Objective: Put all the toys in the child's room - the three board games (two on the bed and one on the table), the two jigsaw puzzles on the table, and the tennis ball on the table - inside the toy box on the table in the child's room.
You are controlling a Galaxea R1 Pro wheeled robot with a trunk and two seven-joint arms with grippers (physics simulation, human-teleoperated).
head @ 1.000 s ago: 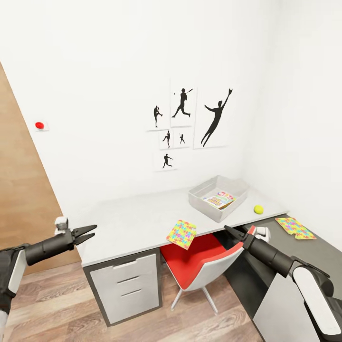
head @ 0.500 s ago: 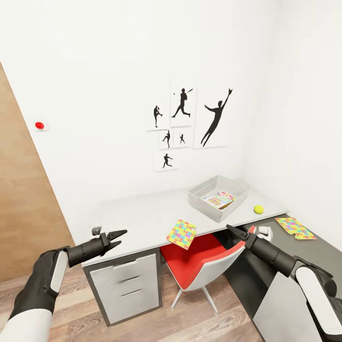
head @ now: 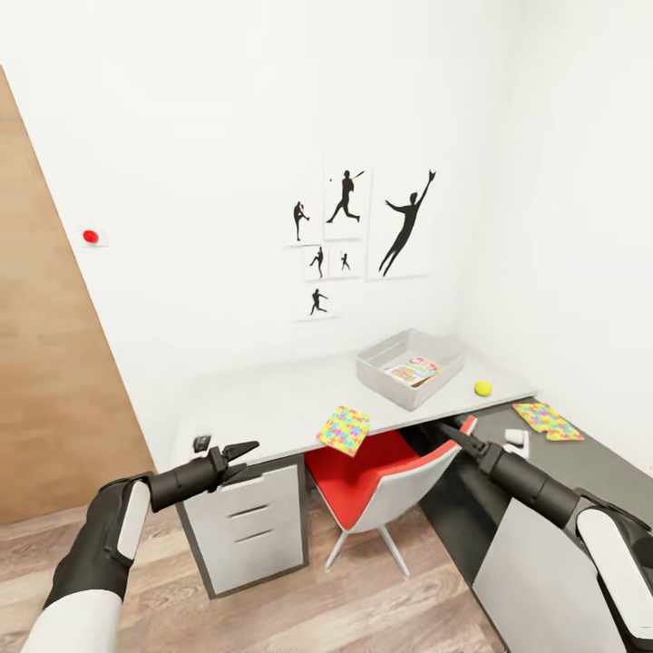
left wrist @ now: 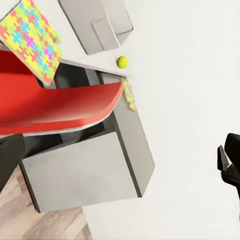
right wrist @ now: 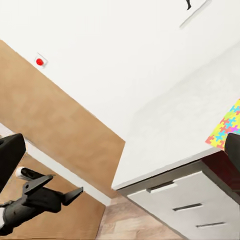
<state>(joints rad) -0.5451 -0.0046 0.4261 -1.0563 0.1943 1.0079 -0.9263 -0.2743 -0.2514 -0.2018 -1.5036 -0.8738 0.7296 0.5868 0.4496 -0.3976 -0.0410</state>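
My left gripper [head: 243,451] hangs open and empty before the table [head: 272,408]'s drawer end; my right gripper [head: 451,433] sits by the red chair [head: 381,481], its jaws wide open, holding nothing. On the table: toy box [head: 376,367] with 1 board game [head: 413,372] inside, tennis ball [head: 483,388] just beside it, 1 jigsaw puzzle [head: 344,429] overhanging the front edge. The other puzzle [head: 547,421] lies on the lower dark cabinet [head: 589,458].
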